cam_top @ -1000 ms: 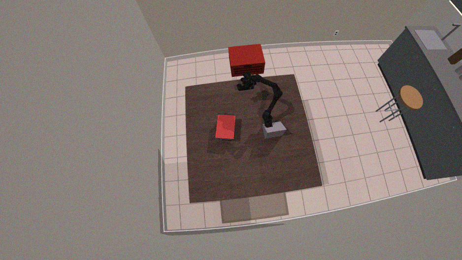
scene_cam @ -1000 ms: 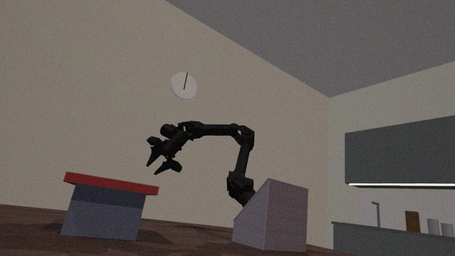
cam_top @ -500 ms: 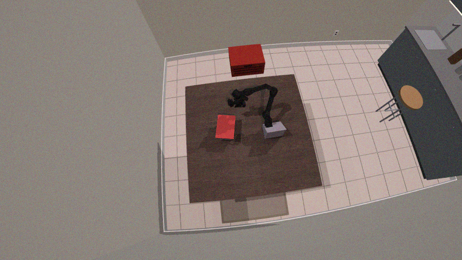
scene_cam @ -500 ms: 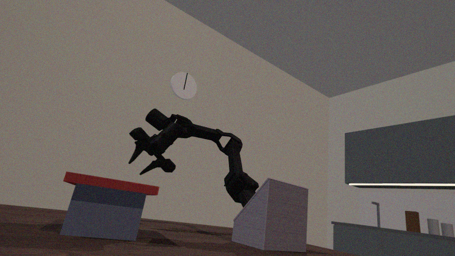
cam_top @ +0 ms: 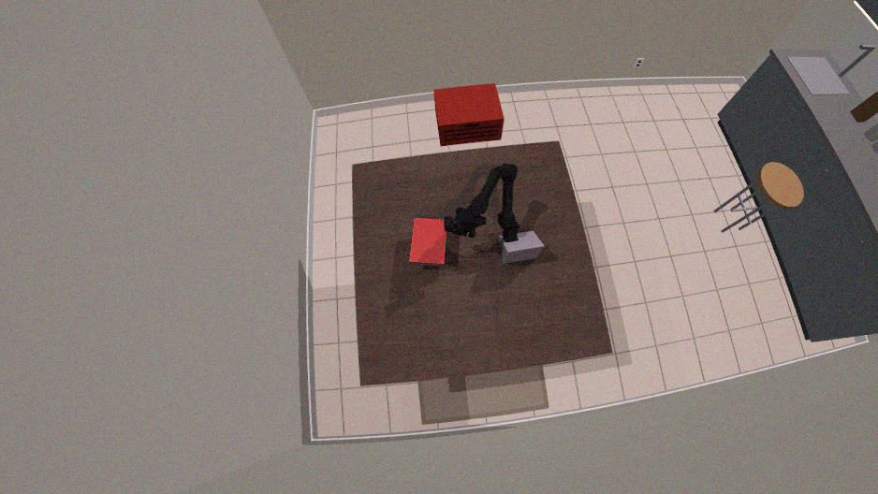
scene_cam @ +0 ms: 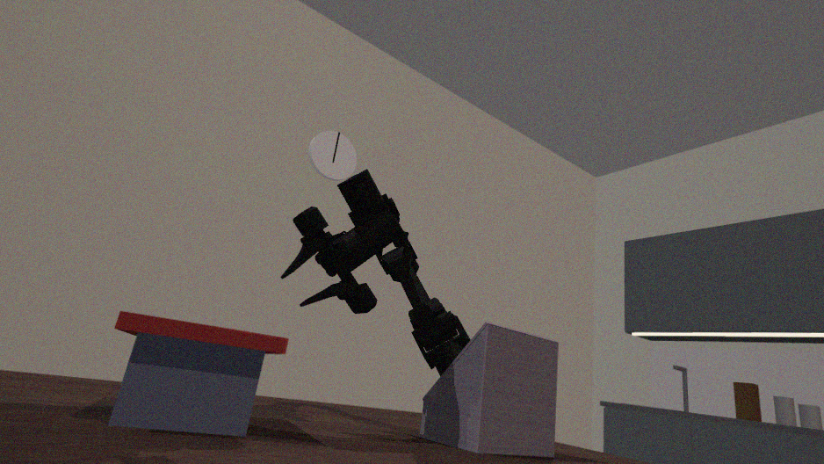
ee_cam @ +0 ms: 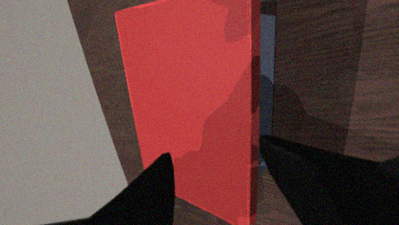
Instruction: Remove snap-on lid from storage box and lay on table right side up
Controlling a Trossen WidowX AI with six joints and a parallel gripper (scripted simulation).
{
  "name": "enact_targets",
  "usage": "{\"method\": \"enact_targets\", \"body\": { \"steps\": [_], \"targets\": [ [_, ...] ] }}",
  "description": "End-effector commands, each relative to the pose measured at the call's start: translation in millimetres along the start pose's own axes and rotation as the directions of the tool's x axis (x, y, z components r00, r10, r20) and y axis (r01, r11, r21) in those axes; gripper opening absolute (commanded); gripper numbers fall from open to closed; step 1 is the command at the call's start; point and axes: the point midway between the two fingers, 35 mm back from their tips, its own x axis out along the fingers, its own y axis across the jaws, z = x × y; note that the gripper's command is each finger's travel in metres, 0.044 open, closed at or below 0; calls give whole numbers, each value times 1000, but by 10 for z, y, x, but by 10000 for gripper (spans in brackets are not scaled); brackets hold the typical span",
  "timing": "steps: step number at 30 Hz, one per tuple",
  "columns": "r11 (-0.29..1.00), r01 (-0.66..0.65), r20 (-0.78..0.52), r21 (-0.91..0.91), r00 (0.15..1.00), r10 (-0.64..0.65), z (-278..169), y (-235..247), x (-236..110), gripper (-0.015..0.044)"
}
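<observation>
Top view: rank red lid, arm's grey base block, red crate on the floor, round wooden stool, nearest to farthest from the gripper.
From the gripper, open and holding nothing:
1. Red lid, just to its left in the image, on the storage box.
2. Grey base block, to its right on the table.
3. Red crate, on the tiles beyond the table's far edge.
4. Round wooden stool, far right by the dark counter.
</observation>
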Motion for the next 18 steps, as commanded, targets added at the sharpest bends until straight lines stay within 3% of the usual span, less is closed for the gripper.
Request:
{"method": "enact_targets", "body": {
  "steps": [1,13,18],
  "targets": [
    [996,-72,26,44,997,71,-182,-107,-136,235],
    [991,-116,33,66,993,114,-281,-175,-207,235],
    [991,-114,31,66,993,112,-306,-425,72,235]
  ]
}}
